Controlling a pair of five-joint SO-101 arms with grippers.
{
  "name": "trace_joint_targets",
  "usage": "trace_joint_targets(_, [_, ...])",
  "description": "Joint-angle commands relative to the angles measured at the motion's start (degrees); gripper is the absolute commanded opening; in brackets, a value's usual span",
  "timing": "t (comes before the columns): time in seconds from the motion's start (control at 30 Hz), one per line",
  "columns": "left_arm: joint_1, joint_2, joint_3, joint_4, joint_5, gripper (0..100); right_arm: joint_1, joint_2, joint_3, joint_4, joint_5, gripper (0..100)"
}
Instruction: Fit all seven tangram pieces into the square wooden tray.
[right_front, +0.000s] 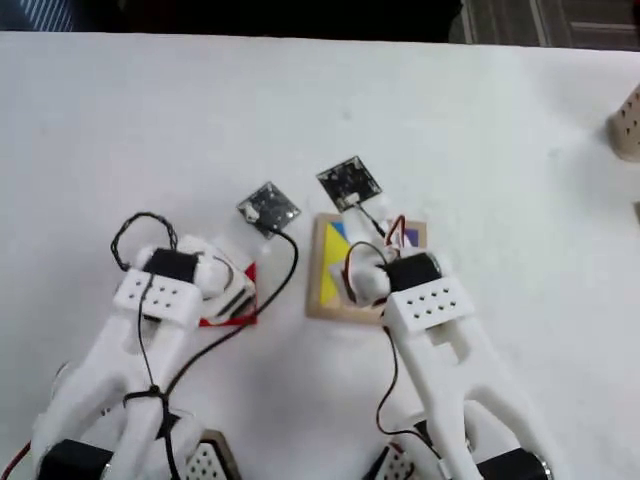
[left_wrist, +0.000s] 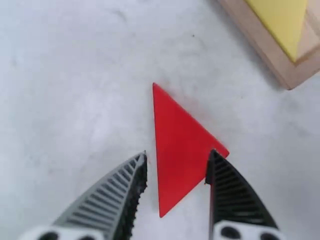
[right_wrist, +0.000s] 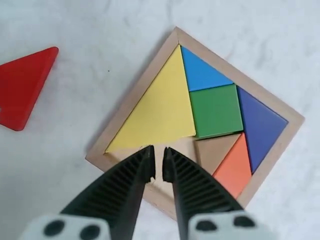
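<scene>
White table (right_front: 450, 130), two white arms rising from the lower edge of the high view.

Square wooden tray (right_front: 316, 292) sits just right of centre, partly under the right arm's wrist. The right wrist view shows its contents: large yellow triangle (right_wrist: 157, 107) along one side, light blue small triangle (right_wrist: 202, 72) and green square (right_wrist: 216, 110) beside it, dark blue piece (right_wrist: 262, 125) against the far rim, and orange parallelogram (right_wrist: 234, 167) touching it. A wood-coloured patch (right_wrist: 217, 150) lies between the green square and the orange parallelogram; cannot tell whether it is a piece or bare floor.

Right end effector (right_wrist: 158, 152) hangs over the tray's near rim, fingers almost together with a thin gap, nothing between them.

Flat red triangle (left_wrist: 172, 125) lies on the table left of the tray, apart from it, in the lower-left-centre of the high view. Left end effector (left_wrist: 177, 154) is over it, fingers spread apart with one on each side of the piece. Contact cannot be judged.
</scene>
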Motion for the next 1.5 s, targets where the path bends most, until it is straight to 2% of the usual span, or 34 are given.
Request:
trace_joint_targets(0.0, [-0.6,-2.2,-0.4,0.4,5.0,29,0.0,-0.2,-0.4,-1.2,0.9,3.9])
trace_joint_targets(0.1, [-0.2,-2.2,0.1,1.3,7.2,34,0.0,-0.2,-0.4,-1.2,0.9,3.9])
trace_joint_targets(0.23, [-0.1,-0.9,0.5,2.5,7.1,30,0.0,-0.2,-0.4,-1.3,1.0,3.9])
trace_joint_targets(0.47, [-0.3,15.7,-6.2,1.9,6.9,30,0.0,-0.2,-0.4,-1.3,1.0,3.9])
trace_joint_targets(0.57, [-0.6,18.9,-8.1,1.6,5.6,30,0.0,-0.2,-0.4,-1.3,1.0,3.9])
trace_joint_targets(1.07, [-0.7,20.2,-8.1,-0.9,6.0,30,0.0,-0.2,-0.4,-1.3,1.1,3.9])
trace_joint_targets(1.17, [-0.7,20.4,-8.1,-1.0,7.9,30,0.0,-0.2,-0.4,-1.3,1.1,3.9])
trace_joint_targets(1.47, [-3.2,30.8,-17.4,3.5,8.8,30,0.2,-0.2,-0.3,-1.1,1.1,3.9])
